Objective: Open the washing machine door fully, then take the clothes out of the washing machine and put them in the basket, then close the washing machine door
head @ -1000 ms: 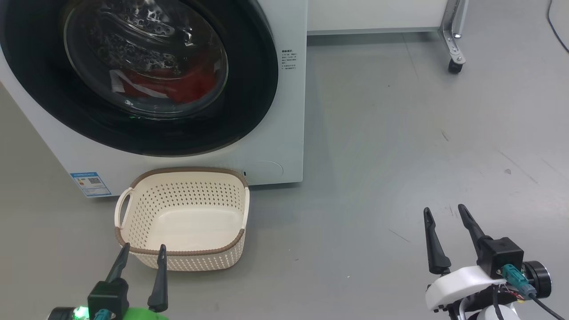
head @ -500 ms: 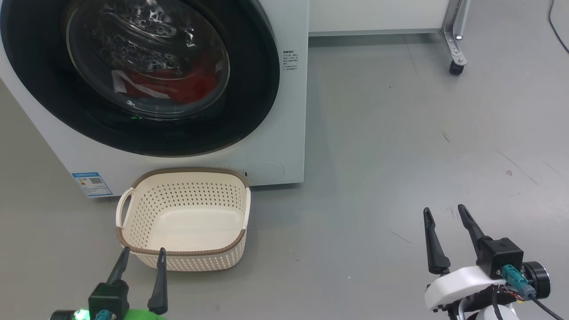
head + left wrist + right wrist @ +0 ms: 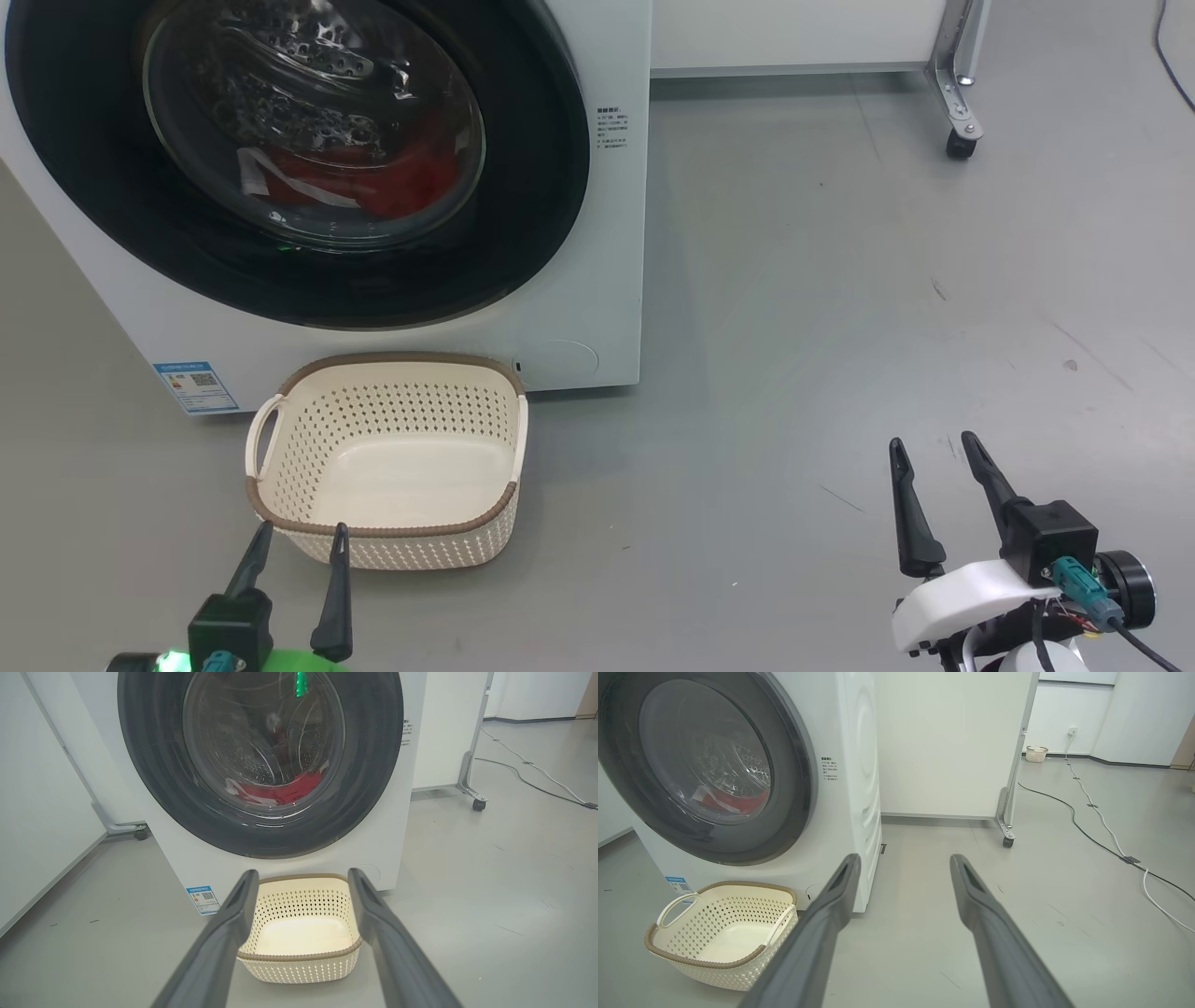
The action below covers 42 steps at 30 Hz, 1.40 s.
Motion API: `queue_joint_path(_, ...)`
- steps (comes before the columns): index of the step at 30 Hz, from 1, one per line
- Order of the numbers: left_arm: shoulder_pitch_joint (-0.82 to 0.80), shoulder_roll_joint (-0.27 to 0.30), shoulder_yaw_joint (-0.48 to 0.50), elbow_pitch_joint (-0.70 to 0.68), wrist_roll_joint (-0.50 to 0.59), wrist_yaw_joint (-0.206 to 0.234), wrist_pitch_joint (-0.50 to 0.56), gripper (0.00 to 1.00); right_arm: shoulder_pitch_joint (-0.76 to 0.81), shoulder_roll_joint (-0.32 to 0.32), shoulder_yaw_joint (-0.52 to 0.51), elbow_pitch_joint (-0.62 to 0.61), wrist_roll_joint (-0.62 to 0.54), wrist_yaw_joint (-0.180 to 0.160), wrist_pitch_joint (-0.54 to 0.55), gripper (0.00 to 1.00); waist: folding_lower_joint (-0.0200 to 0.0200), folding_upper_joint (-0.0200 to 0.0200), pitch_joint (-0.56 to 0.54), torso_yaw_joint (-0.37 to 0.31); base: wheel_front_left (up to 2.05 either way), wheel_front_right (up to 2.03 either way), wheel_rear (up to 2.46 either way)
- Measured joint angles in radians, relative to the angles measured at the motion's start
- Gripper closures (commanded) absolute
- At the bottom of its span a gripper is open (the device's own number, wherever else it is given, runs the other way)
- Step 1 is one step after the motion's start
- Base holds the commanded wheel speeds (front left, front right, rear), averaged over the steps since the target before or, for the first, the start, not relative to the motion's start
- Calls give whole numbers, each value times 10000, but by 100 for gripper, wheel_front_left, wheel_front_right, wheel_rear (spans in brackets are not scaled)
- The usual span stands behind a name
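Observation:
The white washing machine (image 3: 616, 280) fills the upper left of the head view. Its door (image 3: 546, 187), black-rimmed with a glass bowl, sits flush against the front. Behind the glass lie the red clothes (image 3: 392, 187) with a white strip, also visible in the left wrist view (image 3: 285, 792) and the right wrist view (image 3: 733, 801). The cream basket (image 3: 411, 551) stands empty on the floor in front of the machine. My left gripper (image 3: 302, 532) is open just before the basket's near rim. Far to the right, my right gripper (image 3: 934, 441) hangs open over bare floor. Neither holds anything.
Grey floor stretches to the right of the machine. A white partition on a caster leg (image 3: 1007, 840) stands behind it, and cables (image 3: 1092, 830) trail across the floor further right. A blue sticker (image 3: 202, 898) marks the machine's lower left corner.
The head view has drifted slightly, so the camera moved. Both grippers stay open in the same places, and the door, clothes and basket have not moved.

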Motion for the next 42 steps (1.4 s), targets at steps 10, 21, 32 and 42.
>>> queue_joint_path(10,-28,-35,17,17,8,-73,0,0,-6,0,2,63,0,0,-46,0,0,0,-11,31,0,0,0)
queue_joint_path(21,-34,-73,73,44,69,-150,0,0,-13,0,10,105,-2,0,-88,0,0,0,-19,59,0,0,0)
queue_joint_path(32,-77,-127,188,13,94,-165,0,0,-104,33,-117,-25,291,19,-130,100,0,0,144,118,0,0,0)
queue_joint_path(42,-501,-134,213,-291,94,-268,-15,0,-1206,360,-832,-393,2380,546,368,100,0,0,837,243,0,0,0)
